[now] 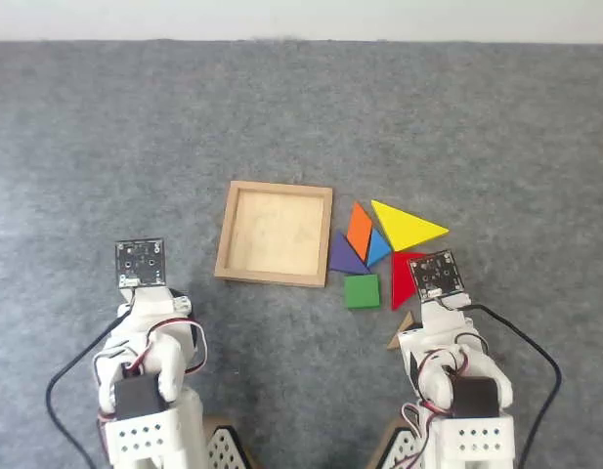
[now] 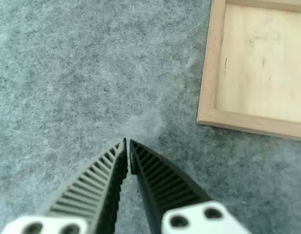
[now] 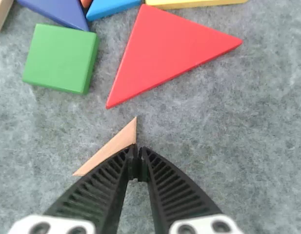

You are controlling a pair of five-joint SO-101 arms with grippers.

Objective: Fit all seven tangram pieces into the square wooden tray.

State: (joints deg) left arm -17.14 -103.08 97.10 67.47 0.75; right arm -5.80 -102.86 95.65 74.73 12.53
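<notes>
The square wooden tray [image 1: 274,234] lies empty at the table's middle; its corner rim [image 2: 209,73] is ahead of my left gripper [image 2: 127,144], which is shut over bare carpet. To the right of the tray lie an orange parallelogram [image 1: 359,230], yellow triangle [image 1: 407,225], blue triangle [image 1: 378,246], purple triangle [image 1: 344,256], green square [image 1: 362,290] and red triangle [image 1: 403,278]. My right gripper [image 3: 138,148] is shut, its tips just short of the red triangle [image 3: 165,48]. A small plain wooden triangle [image 3: 111,148] lies flat beside the tips, partly hidden under one finger.
Grey carpet covers the whole table, with wide free room to the left of and behind the tray. Both arm bases stand at the front edge, each with cables looping beside it [image 1: 536,362].
</notes>
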